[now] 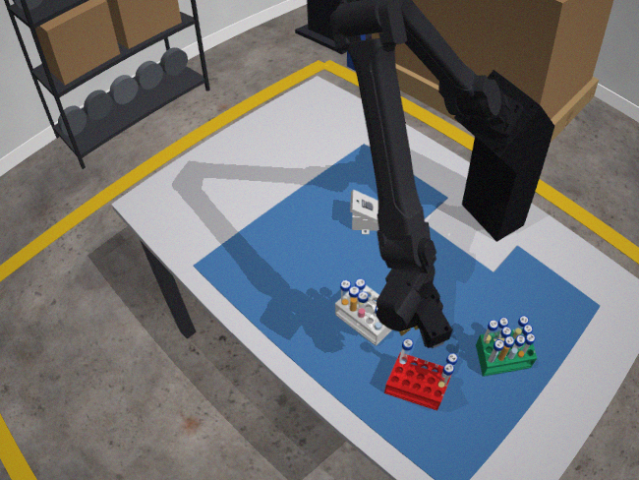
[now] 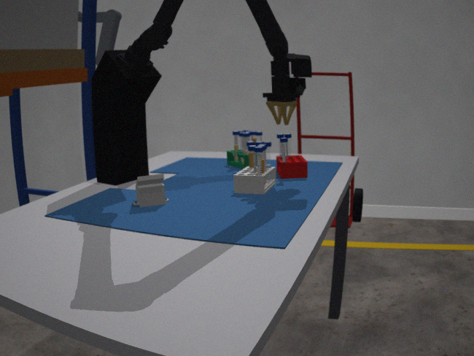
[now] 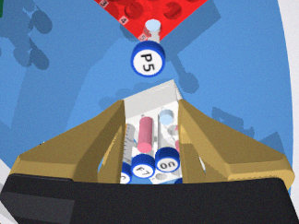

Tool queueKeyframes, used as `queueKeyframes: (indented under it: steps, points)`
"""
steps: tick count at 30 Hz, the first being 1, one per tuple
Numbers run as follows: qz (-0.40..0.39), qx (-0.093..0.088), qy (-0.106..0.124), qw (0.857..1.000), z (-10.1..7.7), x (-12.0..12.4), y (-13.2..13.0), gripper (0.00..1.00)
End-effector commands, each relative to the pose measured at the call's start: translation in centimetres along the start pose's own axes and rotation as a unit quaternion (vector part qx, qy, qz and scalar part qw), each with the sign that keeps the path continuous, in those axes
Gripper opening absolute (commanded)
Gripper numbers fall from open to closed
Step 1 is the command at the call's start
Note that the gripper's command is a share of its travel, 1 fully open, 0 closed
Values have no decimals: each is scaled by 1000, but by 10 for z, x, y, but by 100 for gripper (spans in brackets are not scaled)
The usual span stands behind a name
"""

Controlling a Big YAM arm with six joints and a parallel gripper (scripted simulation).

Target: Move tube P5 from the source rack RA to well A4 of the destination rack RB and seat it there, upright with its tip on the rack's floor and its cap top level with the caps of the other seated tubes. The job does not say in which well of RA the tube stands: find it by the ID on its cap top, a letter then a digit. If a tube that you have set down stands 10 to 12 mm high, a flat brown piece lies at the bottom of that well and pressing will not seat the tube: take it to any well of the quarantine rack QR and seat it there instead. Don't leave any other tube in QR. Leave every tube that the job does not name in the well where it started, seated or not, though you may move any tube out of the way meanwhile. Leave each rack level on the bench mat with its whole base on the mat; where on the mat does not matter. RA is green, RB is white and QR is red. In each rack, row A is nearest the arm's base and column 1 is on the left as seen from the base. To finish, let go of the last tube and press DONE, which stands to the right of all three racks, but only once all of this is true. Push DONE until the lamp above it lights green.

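My gripper [image 3: 151, 109] hangs above and clear of the tube's cap, fingers partly open with nothing between them; it is well above the tube in the exterior view [image 2: 284, 114]. The white rack RB [image 1: 366, 315] [image 2: 254, 179] holds several tubes and shows between my fingers in the wrist view [image 3: 152, 140]. The green rack RA [image 1: 507, 346] [image 2: 238, 155] holds several tubes.
The grey DONE box [image 1: 365, 209] [image 2: 150, 190] sits on the mat nearer the arm's base.
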State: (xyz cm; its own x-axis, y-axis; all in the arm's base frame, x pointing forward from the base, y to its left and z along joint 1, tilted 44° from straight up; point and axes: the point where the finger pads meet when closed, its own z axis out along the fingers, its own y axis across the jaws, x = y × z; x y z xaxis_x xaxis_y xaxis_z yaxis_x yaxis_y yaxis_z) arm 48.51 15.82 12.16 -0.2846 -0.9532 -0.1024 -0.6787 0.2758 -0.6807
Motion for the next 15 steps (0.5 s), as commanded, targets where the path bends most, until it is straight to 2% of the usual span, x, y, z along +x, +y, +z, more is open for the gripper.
queueKeyframes:
  steps: [1, 7, 9, 10, 12, 15]
  points:
    - [12, 11, -9, 1000, -18, -2, -11, 30]
    - [6, 8, -12, 1000, -32, -6, -2, 30]
    - [8, 11, -11, 1000, -25, -6, -8, 30]
    - [11, 17, -19, 1000, -32, -9, 1, 30]
    - [10, 16, -19, 1000, -31, -9, 14, 30]
    - [5, 7, -11, 1000, -22, -6, 42, 30]
